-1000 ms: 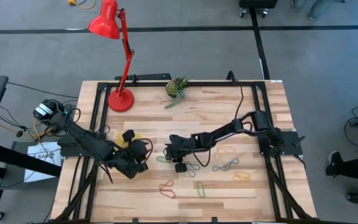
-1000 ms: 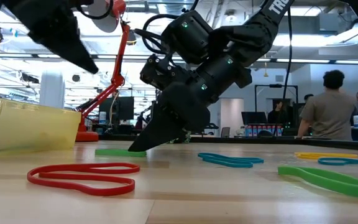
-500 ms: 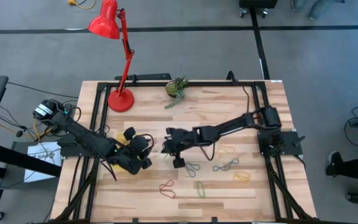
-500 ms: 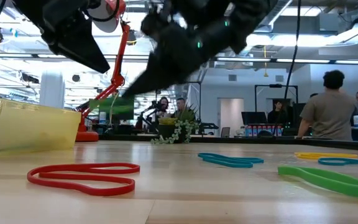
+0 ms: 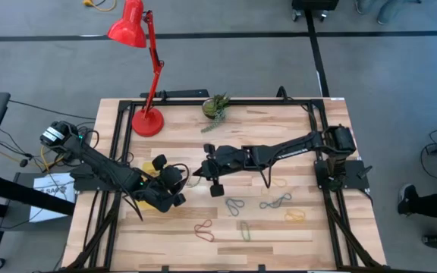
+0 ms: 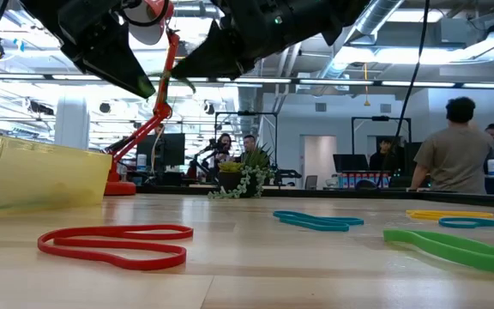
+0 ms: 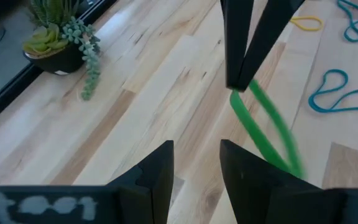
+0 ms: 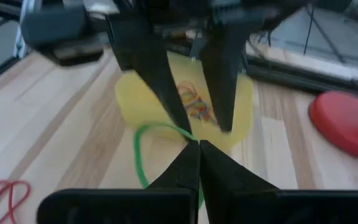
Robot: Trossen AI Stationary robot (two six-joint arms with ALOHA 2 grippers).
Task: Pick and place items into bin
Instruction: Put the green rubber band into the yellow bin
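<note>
The right gripper [image 8: 199, 144] has its fingers pinched tight on a green rubber band [image 8: 143, 148], which hangs up in the air just beside the yellow bin [image 8: 132, 99], w/ a few colored bands already in the bin. The left gripper [image 7: 196, 163] hangs over the bin too, right across from the right one, fingers a bit apart & holding nothing. More bands lie flat on the tabletop [image 5: 279, 136] away from the bin: a red one [image 6: 114, 244], a teal one [image 6: 317, 221] & another green one [image 6: 453, 246].
</note>
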